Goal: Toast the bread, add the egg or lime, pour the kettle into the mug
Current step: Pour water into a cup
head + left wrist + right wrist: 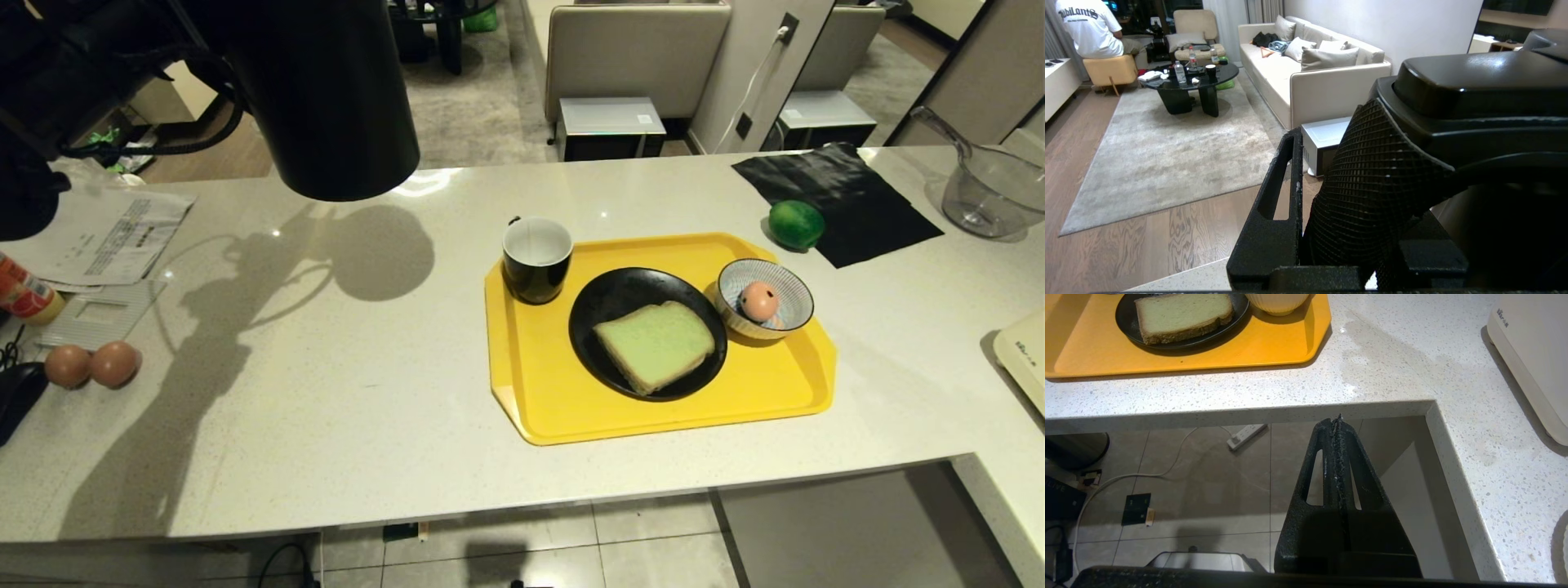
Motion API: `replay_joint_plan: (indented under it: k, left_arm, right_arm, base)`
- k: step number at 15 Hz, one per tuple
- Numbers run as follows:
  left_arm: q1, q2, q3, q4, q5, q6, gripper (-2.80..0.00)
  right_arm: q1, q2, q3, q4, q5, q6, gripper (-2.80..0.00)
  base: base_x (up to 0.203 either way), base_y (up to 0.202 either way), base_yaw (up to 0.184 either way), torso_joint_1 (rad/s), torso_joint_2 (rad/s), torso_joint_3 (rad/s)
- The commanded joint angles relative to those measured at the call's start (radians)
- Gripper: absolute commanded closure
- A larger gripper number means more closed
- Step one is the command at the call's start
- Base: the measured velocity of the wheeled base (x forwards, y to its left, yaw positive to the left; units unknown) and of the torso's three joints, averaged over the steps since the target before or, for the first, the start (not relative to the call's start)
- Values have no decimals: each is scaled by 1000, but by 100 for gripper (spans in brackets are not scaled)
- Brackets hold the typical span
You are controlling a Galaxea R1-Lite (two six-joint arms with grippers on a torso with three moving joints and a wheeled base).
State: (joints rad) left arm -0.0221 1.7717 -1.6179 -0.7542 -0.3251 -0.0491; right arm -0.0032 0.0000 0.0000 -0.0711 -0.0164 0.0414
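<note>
I've got the kettle (322, 98) up in the air off the counter's (326, 392) far-left part, carried by the left gripper (1306, 228), jaws clamped round its textured handle (1372, 196); held upright, I'd guess so nothing spills before I'm over the mug (536, 259). The mug sits at the far-left corner of the yellow tray (669, 420), i.e. the tray corner nearest the kettle, which keeps the pour path short.

Bread (655, 345) lies flat on the black plate (608, 302) mid-tray, touching nothing else. Egg (759, 300) is in the striped bowl (784, 282) at the tray's right side; lime (796, 224) is off the tray, on the counter at the black cloth's (849, 200) edge, near the far-right.

Right gripper (1338, 420) hangs parked below the counter's near edge, jaws pressed together, empty.

Room: open counter between kettle and mug, no obstacles. Brown eggs (91, 364) by the left edge are well apart from the route. Watch the plate rim, it's just beside the mug.
</note>
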Motion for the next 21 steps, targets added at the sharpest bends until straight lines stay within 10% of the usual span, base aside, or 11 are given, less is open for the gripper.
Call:
replay_joint_plan:
  k: [1,13,21]
  left_arm:
    - [1,8,0,25,-6,14,0]
    - [-16,223,-319,408,-93,340,0]
    - [-73,233,-321,409,-81,394,0]
  right_arm:
    - [0,2,26,-1,0,2,0]
    - [0,2,28,-1,-14,2,0]
    - [0,2,28,-1,-17,2,0]
  base:
    - [0,0,0,0,0,0]
    - [0,0,0,0,0,0]
    - [0,0,0,0,0,0]
